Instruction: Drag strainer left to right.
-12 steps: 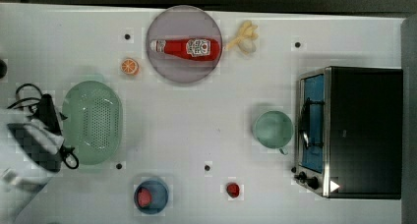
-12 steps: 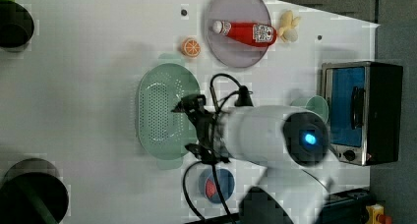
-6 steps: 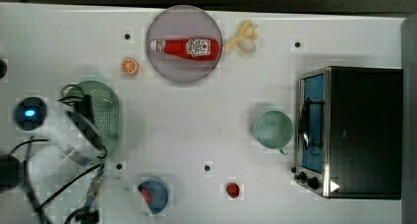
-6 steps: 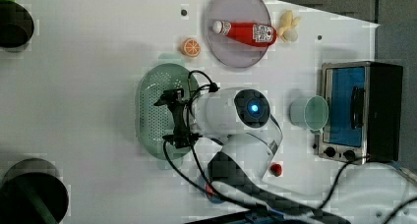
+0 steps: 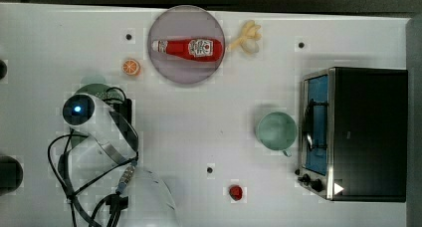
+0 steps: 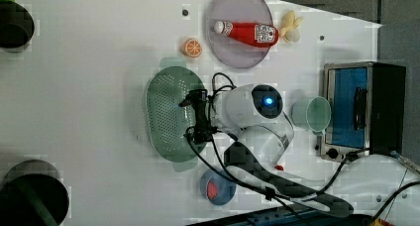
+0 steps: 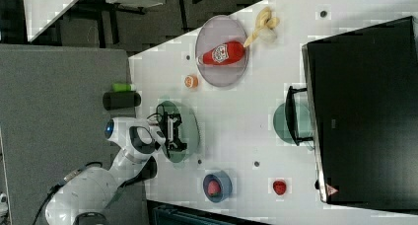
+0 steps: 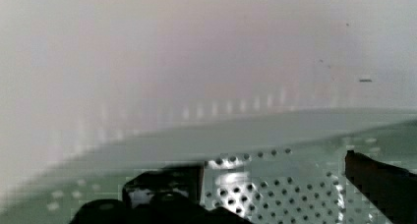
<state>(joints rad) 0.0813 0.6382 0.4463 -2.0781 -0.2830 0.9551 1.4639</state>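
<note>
Strainer (image 6: 171, 117) sits left of middle in left view, flat on white table (image 6: 89, 87). Gripper (image 6: 190, 118) hangs over strainer's right side, fingers spread wide apart, nothing held. In wrist view, black fingers (image 8: 381, 182) sit over dotted holes of strainer (image 8: 275, 184). Purple plate (image 5: 186, 45) with ketchup bottle (image 5: 188, 48) at top middle of top view. Green cup (image 5: 276, 130) beside toaster oven (image 5: 358, 132), right side of top view.

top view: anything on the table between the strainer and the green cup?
No. In the top view the table is bare from the strainer, mostly hidden under the arm, across to the green cup, apart from a small dark dot lower down.
</note>
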